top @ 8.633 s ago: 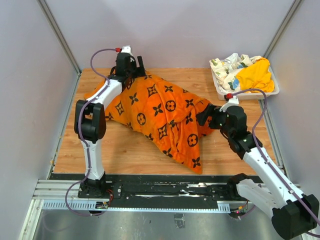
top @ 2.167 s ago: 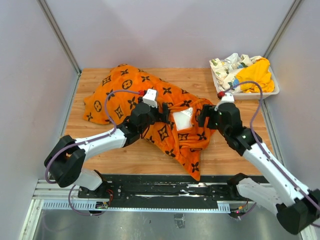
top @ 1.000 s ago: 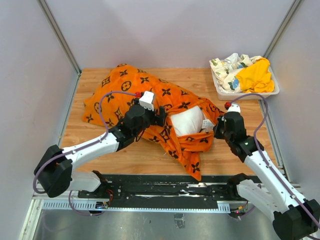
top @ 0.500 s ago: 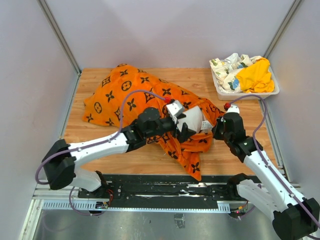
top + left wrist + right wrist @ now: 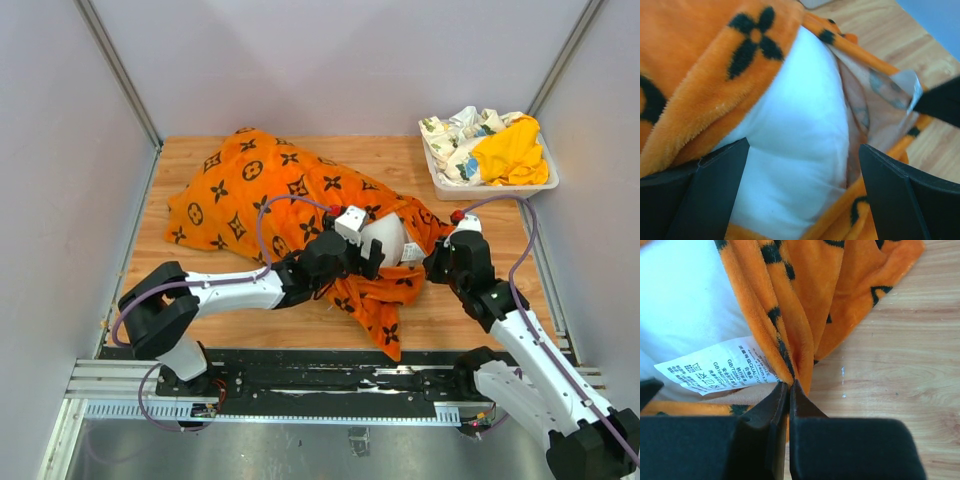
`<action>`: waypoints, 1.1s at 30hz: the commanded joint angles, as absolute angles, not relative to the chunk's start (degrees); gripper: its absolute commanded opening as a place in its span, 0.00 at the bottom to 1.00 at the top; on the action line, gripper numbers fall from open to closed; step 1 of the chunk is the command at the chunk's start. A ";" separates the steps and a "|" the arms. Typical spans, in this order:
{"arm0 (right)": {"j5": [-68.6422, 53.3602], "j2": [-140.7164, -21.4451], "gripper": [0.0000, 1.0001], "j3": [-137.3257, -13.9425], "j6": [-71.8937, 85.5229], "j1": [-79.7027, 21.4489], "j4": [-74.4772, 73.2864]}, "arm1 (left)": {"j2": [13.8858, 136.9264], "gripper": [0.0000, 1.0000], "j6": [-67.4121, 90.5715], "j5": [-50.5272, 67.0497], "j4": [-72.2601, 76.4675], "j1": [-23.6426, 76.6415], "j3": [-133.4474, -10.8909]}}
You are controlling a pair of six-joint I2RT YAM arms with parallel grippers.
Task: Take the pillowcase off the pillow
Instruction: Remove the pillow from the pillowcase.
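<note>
Left gripper (image 5: 804, 146) advanced, jaws wide astride plump white pillow (image 5: 790, 100) | right gripper (image 5: 788, 386) pinching orange monogram pillowcase (image 5: 795, 300) hem

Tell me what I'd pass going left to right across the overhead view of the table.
Bunched orange pillowcase → exposed white pillow → right arm's fingers, pinching the case's edge → tray of cloths, farther back.

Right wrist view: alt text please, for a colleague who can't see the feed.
The right gripper is shut on a bunched fold of the orange, black-patterned pillowcase. The white pillow shows bare at upper left, with a printed care label below it. Wooden table fills the right side.
</note>
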State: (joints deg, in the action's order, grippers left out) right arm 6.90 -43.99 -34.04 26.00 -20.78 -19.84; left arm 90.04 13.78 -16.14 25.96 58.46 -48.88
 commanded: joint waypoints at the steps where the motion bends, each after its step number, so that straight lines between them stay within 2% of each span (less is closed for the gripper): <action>1: 7.36 -43.82 0.01 -34.11 25.86 -20.04 -23.80 | 92.39 0.99 14.74 -33.06 16.51 57.19 -55.98; 4: 8.06 -43.24 0.01 -32.79 26.09 -20.08 -22.60 | 94.43 0.99 11.61 -35.01 17.70 57.15 -56.50; 12: 8.45 -40.95 0.01 -33.13 24.41 -20.08 -24.45 | 106.68 0.99 15.26 -38.73 18.35 55.99 -58.59; 17: 10.26 -37.78 0.01 -32.26 22.59 -20.04 -25.44 | 109.04 0.97 14.30 -34.78 19.86 55.99 -56.18; 18: 10.28 -37.55 0.01 -32.05 22.62 -20.04 -25.67 | 109.02 0.86 14.71 -33.89 19.93 55.99 -55.71; 19: 9.94 -37.33 0.01 -31.93 22.66 -20.04 -25.76 | 108.88 0.68 15.07 -32.97 20.28 55.99 -55.00; 20: 9.79 -37.27 0.01 -31.84 22.78 -20.04 -25.82 | 108.63 0.41 15.34 -32.31 20.54 55.99 -54.30; 21: 9.64 -37.27 0.01 -31.70 22.97 -20.04 -25.67 | 108.35 0.07 15.79 -32.45 20.33 55.99 -53.83; 22: 9.36 -37.31 0.01 -31.45 23.14 -20.05 -25.29 | 107.84 0.01 16.34 -32.88 19.98 55.99 -53.31; 23: 8.99 -37.46 0.01 -31.08 23.20 -20.04 -24.60 | 107.15 0.00 16.25 -33.06 19.89 55.99 -52.93; 26: 7.21 -38.51 0.01 -30.76 24.10 -20.13 -22.17 | 103.76 0.00 15.14 -34.21 19.09 55.91 -52.57; 31: 4.33 -41.15 0.12 -31.64 25.31 -21.21 -19.75 | 94.67 0.00 12.98 -33.84 19.90 55.48 -51.59; 32: 4.25 -41.40 0.20 -31.88 25.27 -21.71 -19.42 | 92.78 0.00 12.39 -33.68 20.07 55.46 -51.37; 33: 4.18 -41.55 0.34 -31.98 24.99 -22.24 -18.89 | 90.66 0.00 11.52 -33.45 20.16 55.35 -51.09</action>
State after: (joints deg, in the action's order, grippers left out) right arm 4.12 -40.82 -31.44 25.36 -20.91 -18.96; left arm 96.71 15.29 -29.69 26.02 57.76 -53.32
